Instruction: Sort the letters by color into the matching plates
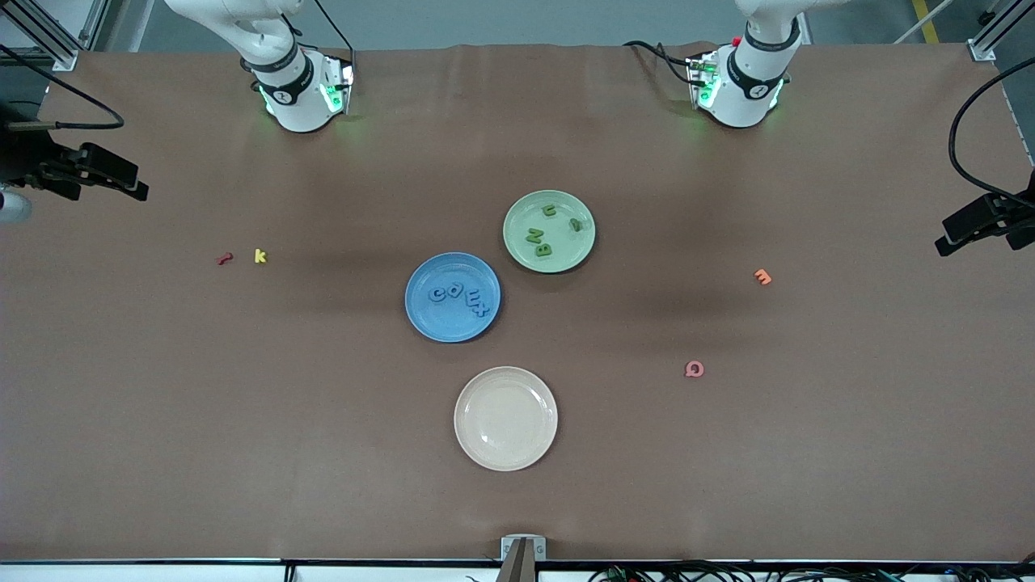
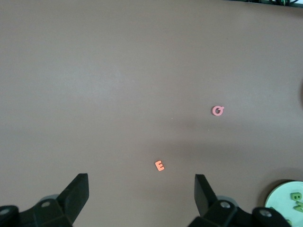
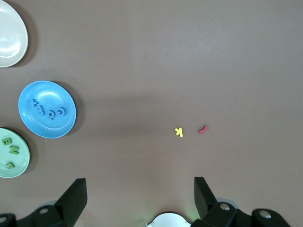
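Front view: four blue foam letters (image 1: 458, 297) on round blue plate (image 1: 423, 317), four green foam letters (image 1: 547, 233) on pale green plate (image 1: 522, 247), other letters still loose off the plates, while left gripper (image 2: 142, 201) and right gripper (image 3: 140, 203) wait raised over bare table, both open, empty.

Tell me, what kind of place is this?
Probably a robotics lab. Two robot arm bases stand at one table edge; brown paper covers the table, with plates of foam letters; clamped cameras and cables line its edges.
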Controlling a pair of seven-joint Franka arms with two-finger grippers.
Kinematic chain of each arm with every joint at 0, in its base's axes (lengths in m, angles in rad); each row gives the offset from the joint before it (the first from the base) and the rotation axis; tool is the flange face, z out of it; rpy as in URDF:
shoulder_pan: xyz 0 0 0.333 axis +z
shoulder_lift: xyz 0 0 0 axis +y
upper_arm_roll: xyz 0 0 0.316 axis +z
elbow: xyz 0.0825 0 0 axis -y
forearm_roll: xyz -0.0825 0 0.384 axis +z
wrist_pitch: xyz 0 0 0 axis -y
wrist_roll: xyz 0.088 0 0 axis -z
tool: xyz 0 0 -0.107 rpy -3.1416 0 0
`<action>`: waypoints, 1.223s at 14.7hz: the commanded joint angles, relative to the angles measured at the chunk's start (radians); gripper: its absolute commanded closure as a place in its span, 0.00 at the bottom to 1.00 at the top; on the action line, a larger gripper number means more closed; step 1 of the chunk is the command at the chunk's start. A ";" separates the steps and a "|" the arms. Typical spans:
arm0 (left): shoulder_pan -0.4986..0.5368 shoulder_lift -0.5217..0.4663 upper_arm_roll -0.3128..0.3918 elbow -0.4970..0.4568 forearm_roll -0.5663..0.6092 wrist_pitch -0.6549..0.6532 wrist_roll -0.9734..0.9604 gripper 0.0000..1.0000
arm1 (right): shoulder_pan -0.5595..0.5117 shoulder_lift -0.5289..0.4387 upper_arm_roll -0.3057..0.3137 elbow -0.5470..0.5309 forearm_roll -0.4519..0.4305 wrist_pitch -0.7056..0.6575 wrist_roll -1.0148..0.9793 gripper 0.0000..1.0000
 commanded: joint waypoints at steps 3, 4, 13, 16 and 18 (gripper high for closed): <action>-0.122 -0.011 0.127 0.008 -0.003 -0.020 0.008 0.01 | 0.004 -0.022 -0.006 -0.006 -0.051 0.010 -0.007 0.00; -0.120 -0.011 0.127 0.007 -0.003 -0.020 0.007 0.01 | 0.004 -0.025 -0.006 -0.004 -0.051 0.009 -0.007 0.00; 0.006 -0.011 -0.001 0.007 -0.003 -0.021 0.007 0.01 | 0.012 -0.030 0.003 -0.006 -0.049 0.055 -0.006 0.00; 0.004 -0.014 -0.001 -0.004 -0.009 -0.021 0.007 0.01 | 0.015 -0.033 0.005 -0.006 -0.049 0.062 -0.006 0.00; 0.006 -0.052 -0.001 -0.056 -0.011 -0.020 0.008 0.01 | 0.032 -0.035 0.003 -0.006 -0.051 0.055 -0.006 0.00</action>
